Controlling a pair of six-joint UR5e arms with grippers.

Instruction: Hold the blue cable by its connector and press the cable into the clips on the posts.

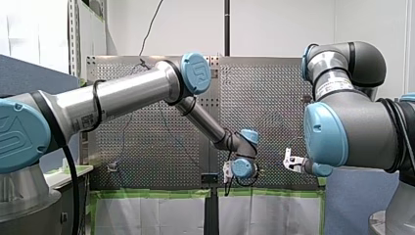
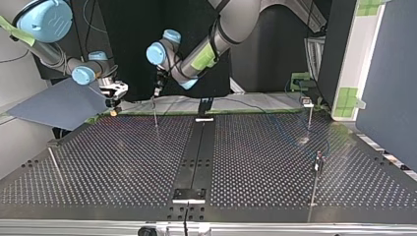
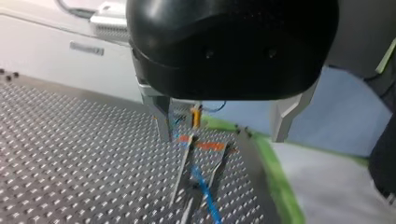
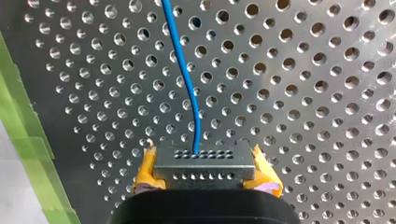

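Note:
My right gripper, with yellow pads, is shut on a grey metal connector. The blue cable runs from the connector away over the perforated table. At the top view's far left edge of the table my right gripper hangs low. My left gripper is open, its metal fingers wide apart. A thin post with an orange clip stands ahead, between those fingers, with blue cable lying below. In the top view my left gripper sits just above that post.
More thin posts stand at the top view's right, far right and left. A black rail runs down the table's middle. Green tape lines the edge beside my left gripper. A blue panel leans by my right arm.

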